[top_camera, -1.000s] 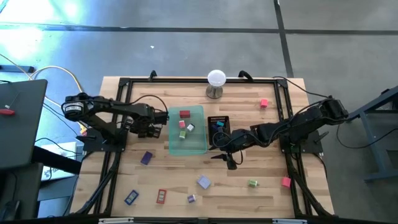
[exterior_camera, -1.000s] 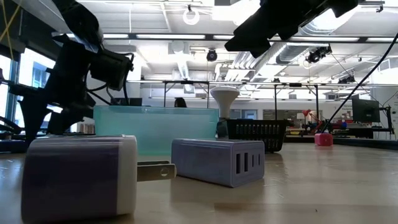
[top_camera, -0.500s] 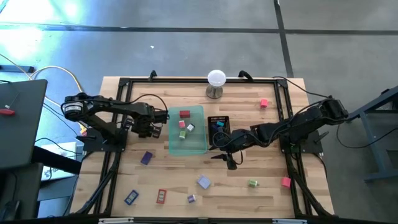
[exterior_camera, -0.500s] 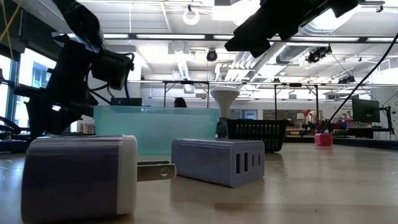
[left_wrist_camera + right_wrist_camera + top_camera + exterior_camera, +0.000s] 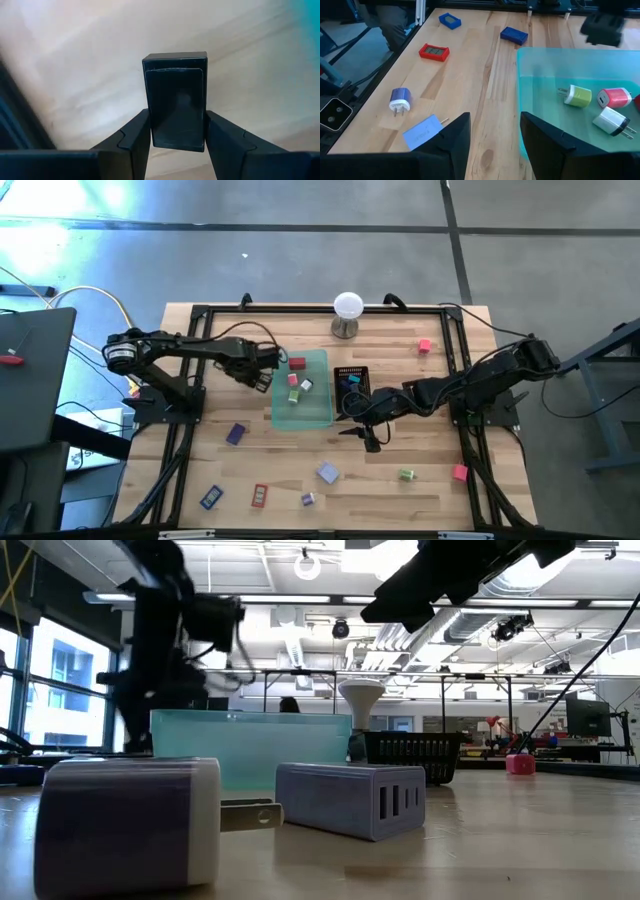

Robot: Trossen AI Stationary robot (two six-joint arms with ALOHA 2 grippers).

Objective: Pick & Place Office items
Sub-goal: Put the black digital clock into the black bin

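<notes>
Gripping a flat black rectangular block [image 5: 176, 102], the left pincer [image 5: 262, 370] hangs just beside the translucent green tray [image 5: 318, 415]; right pincer [image 5: 491, 142] is apart.

Trays: 2. That's 1 translucent green plastic tray [image 5: 312, 412] and 1 black mesh tray [image 5: 337, 380].

1 white ball on a metal stand [image 5: 347, 307].

Office bits loose on the wooden tabletop [image 5: 280, 455]: 8 total.
- 1 far pink block [image 5: 425, 346]
- 1 near pink block [image 5: 459, 472]
- 1 green block [image 5: 406, 474]
- 1 lavender charger [image 5: 328, 472]
- 1 small purple plug [image 5: 308, 498]
- 1 red flat piece [image 5: 259, 495]
- 1 blue flat piece [image 5: 211, 497]
- 1 dark blue block [image 5: 235, 434]

In the green tray: 4.
- 1 red block [image 5: 297, 363]
- 1 pink plug [image 5: 615, 97]
- 1 white plug [image 5: 610, 120]
- 1 green plug [image 5: 577, 95]

Mesh tray contents: teal/blue bits, can't count.

1 black rectangular block [image 5: 175, 102], clamped in my left gripper [image 5: 176, 122].
</notes>
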